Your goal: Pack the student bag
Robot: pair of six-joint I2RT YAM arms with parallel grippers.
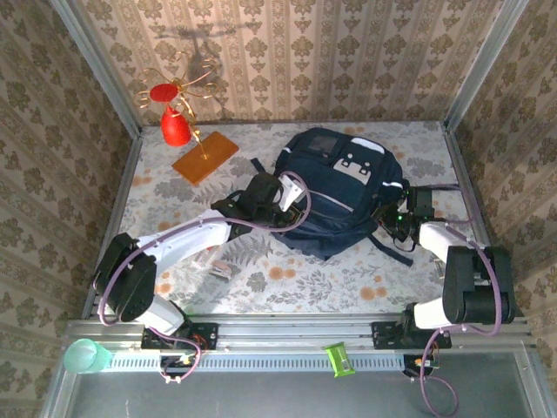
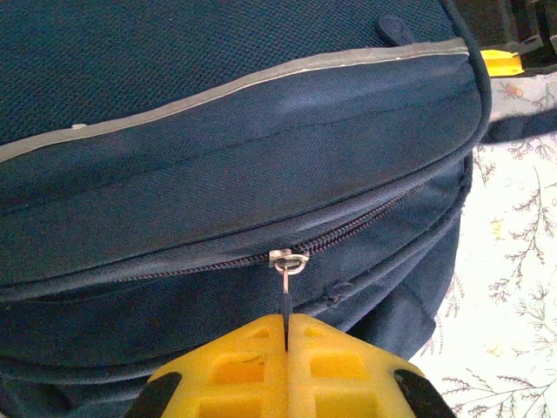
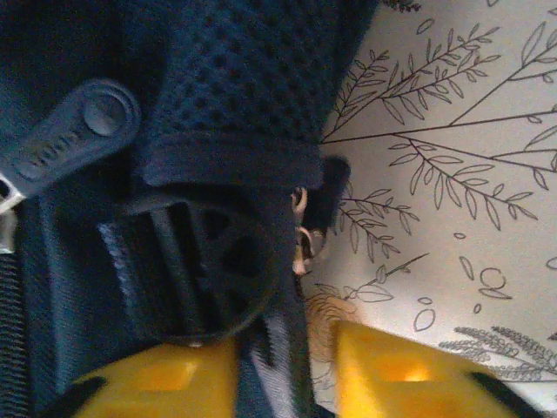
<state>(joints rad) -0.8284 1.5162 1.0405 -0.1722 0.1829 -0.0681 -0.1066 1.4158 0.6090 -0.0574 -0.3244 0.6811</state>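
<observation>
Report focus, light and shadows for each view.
Top external: even light and sharp throughout; the red ornament throws a faint shadow on the back wall. Left wrist: the zipper pull is crisp, and the tablecloth at right looks bright and pale. Right wrist: the student bag is dark and soft from closeness, while the tablecloth print is sharper.

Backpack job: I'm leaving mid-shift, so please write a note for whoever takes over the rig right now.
Left gripper: shut on a zip pull on the backpack.
Right gripper: jaws apart around a strap at the backpack's right side; grip unclear.
Backpack: lying mid-table between the arms.
Done: zip pull gripped; the zip looks closed.
Left: probably open the zip and pack; contents not visible.
</observation>
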